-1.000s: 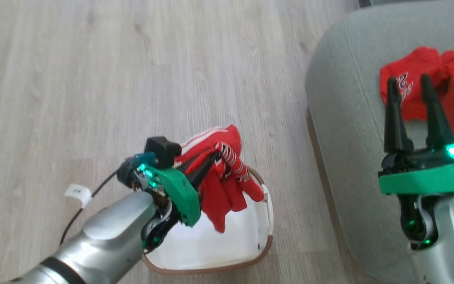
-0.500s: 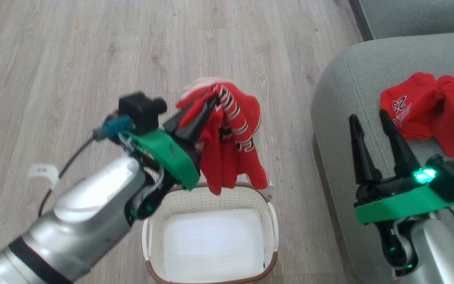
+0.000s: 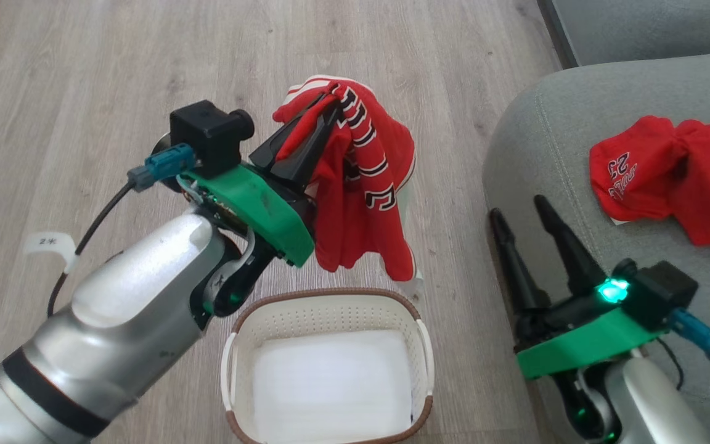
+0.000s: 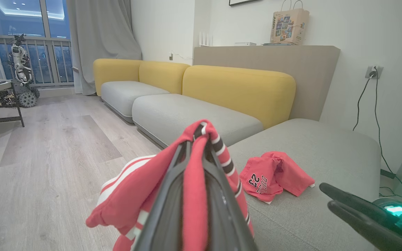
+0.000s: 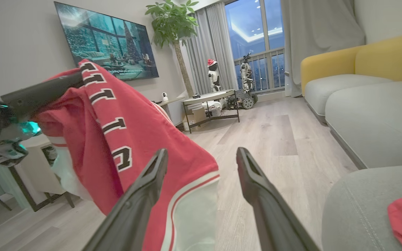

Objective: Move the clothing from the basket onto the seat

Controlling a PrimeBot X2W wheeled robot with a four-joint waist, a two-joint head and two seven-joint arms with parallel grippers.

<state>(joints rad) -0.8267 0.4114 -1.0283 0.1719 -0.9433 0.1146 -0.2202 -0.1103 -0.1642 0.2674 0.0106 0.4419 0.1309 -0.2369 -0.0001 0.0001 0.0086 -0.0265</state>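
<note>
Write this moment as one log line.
left gripper: shut on striped jersey, clear of basket | right gripper: open | seat: red garment

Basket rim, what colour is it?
The basket rim is brown with a woven look; the head view shows it best.

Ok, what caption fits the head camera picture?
Left gripper holds a red striped jersey clear of the cream perforated basket; another red jersey lies on the grey-green seat.
</note>
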